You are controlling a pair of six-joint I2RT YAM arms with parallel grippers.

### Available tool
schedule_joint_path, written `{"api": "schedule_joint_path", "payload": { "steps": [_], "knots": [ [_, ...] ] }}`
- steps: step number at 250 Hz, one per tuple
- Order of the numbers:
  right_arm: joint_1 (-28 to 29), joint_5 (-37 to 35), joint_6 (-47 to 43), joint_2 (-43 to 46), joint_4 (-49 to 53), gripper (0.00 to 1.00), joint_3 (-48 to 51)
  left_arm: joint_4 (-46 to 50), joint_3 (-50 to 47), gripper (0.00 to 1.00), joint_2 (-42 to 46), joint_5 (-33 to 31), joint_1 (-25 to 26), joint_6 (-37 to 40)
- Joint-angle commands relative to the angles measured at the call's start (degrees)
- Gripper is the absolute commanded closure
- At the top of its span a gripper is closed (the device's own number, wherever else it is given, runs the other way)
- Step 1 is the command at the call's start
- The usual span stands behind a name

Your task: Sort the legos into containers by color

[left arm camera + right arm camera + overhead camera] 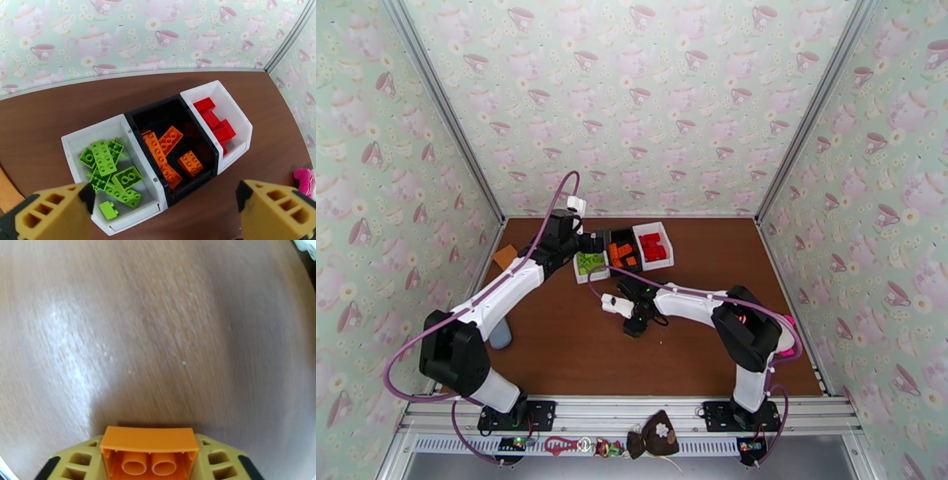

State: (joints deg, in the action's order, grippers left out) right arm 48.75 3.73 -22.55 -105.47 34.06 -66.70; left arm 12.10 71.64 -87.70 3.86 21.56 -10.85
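Note:
Three containers stand side by side at the back of the table. The left white bin (pixel 94 130) holds lime green legos (pixel 112 169), the black bin (pixel 158 106) holds orange legos (pixel 168 154), and the right white bin (pixel 237 114) holds red legos (pixel 215 120). My left gripper (pixel 164 193) hovers open above the green and black bins (pixel 622 253), with nothing between its fingers (pixel 55 213). My right gripper (pixel 634 328) is low over the bare table in front of the bins. It is shut on an orange lego (pixel 150 455), seen from its hollow underside, held between both fingers (pixel 75 463).
A flat orange card (pixel 504 256) lies by the left wall. A grey-blue oblong object (pixel 500 334) sits near the left arm. A pink object (pixel 788 335) lies at the right edge behind the right arm. Brown tabletop (pixel 158 338) is bare under the right gripper.

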Motion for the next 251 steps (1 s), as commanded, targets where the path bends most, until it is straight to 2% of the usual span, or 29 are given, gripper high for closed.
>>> {"api": "schedule_joint_path", "payload": {
  "steps": [1,49,92,114,165,202,251],
  "knots": [
    [0.3,-0.2,3.7,5.4,-5.1,0.58,2.8,-5.9,-3.6,0.00,3.9,1.2,-0.2,1.1],
    [-0.6,-5.1,10.1,13.4,-11.9,0.62,8.9,-14.5,-9.7,0.00,6.6,3.7,-0.1,0.8],
    [-3.1,-4.1,14.2,19.8,-17.3,0.63,13.4,-17.9,-13.3,0.00,8.5,3.7,0.3,1.3],
    [-4.5,-1.0,16.0,22.0,-20.2,0.63,14.2,-21.4,-16.8,0.00,10.0,4.0,0.3,1.0],
    [-7.2,0.6,21.5,26.0,-28.5,0.65,15.5,-22.2,-23.1,0.00,13.8,5.3,0.5,0.2],
    [-9.3,0.1,25.1,24.4,-33.7,0.67,13.7,-22.8,-29.2,0.00,18.5,5.6,1.8,1.8],
    [-10.2,-4.2,27.9,16.7,-35.4,0.66,5.5,-21.7,-33.6,0.00,22.1,5.5,3.7,3.3]
  ]
}}
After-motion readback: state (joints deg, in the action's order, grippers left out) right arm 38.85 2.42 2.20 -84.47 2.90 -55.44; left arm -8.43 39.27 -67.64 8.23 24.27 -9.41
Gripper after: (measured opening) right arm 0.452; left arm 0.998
